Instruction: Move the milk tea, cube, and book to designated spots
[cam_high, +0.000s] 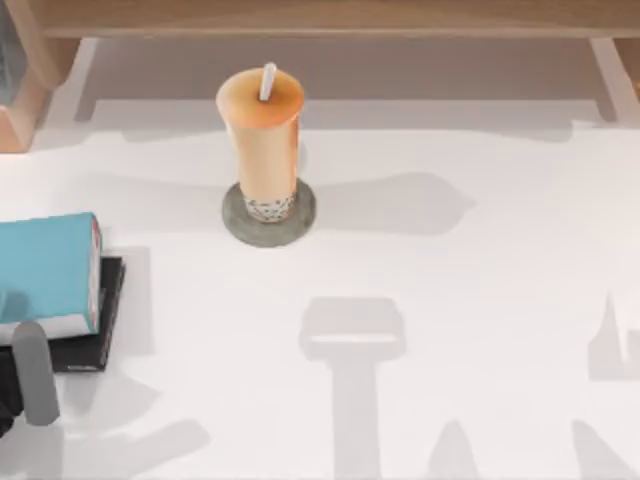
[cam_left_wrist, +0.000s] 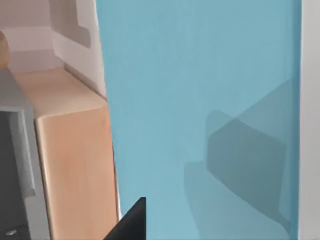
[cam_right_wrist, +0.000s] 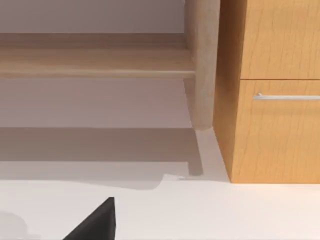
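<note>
Blue book (cam_left_wrist: 200, 100) cover sits closest to the left wrist camera, with one dark fingertip (cam_left_wrist: 131, 222) of the left gripper poking in at the frame edge; can't tell if those fingers are spread or pinched. In the top view the book (cam_high: 45, 270) lies at 9 o'clock on the white table (cam_high: 450, 300), resting on the black slab (cam_high: 100, 330), white page edges and reddish corner facing the table's middle. A grey arm link (cam_high: 35, 375) of the left arm sits at about 8 o'clock, just beside the slab.

Milk tea (cam_high: 262, 140) stands upright at 12 o'clock, slightly left of centre, on the grey disc (cam_high: 268, 215), straw up, pearls at base.

Right wrist view: one dark fingertip (cam_right_wrist: 95, 222) of the right gripper over white table (cam_right_wrist: 225, 210); finger state can't tell.

Room: wooden rail (cam_high: 320, 15) along the far edge, light wood cabinet (cam_right_wrist: 272, 90) with a metal drawer handle (cam_right_wrist: 287, 96), a rounded wooden post (cam_right_wrist: 202, 65) beside it. Soft grey shadows of the arms fall across the table at 5–6 o'clock.
</note>
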